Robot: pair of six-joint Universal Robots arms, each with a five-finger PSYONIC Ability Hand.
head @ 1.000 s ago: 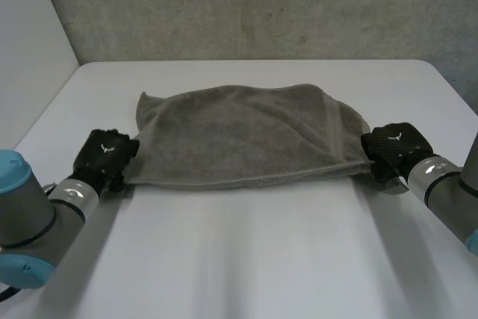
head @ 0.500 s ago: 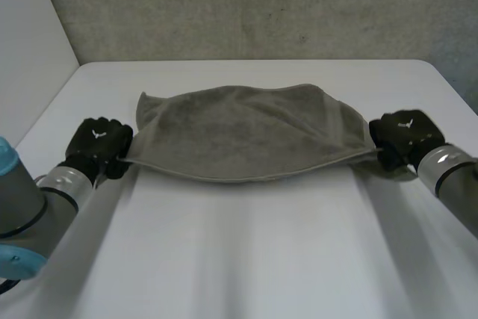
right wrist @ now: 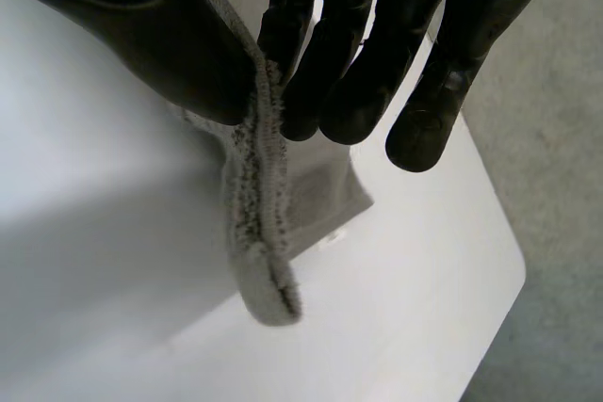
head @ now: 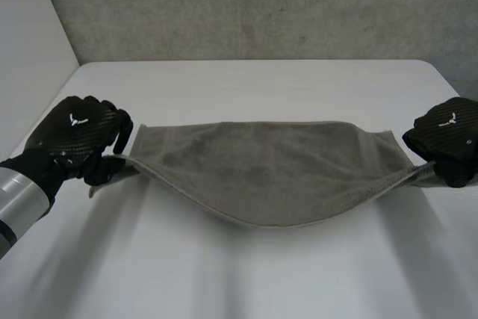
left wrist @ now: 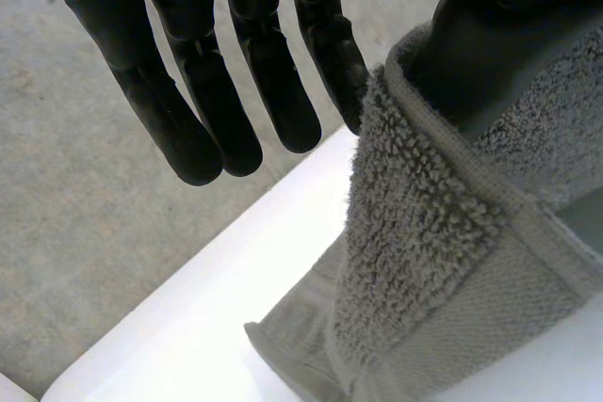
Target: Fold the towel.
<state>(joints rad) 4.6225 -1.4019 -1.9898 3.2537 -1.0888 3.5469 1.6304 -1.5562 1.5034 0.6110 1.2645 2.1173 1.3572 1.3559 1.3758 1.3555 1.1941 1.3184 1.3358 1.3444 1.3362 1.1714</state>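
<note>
Since a second ago both my hands have gone up and moved wider apart. Now the towel (head: 269, 166) is pulled long between them, and its middle sags low on the side near me. I cannot tell if it touches the desk (head: 261, 87). My left hand (head: 78, 136) pinches the towel's left corner with its thumb, and its other fingers (left wrist: 188, 129) are straight. My right hand (head: 447, 136) pinches the right corner between thumb and fingers (right wrist: 358, 91). Past the towel lies the white desk, then a grey wall (head: 261, 5).
</note>
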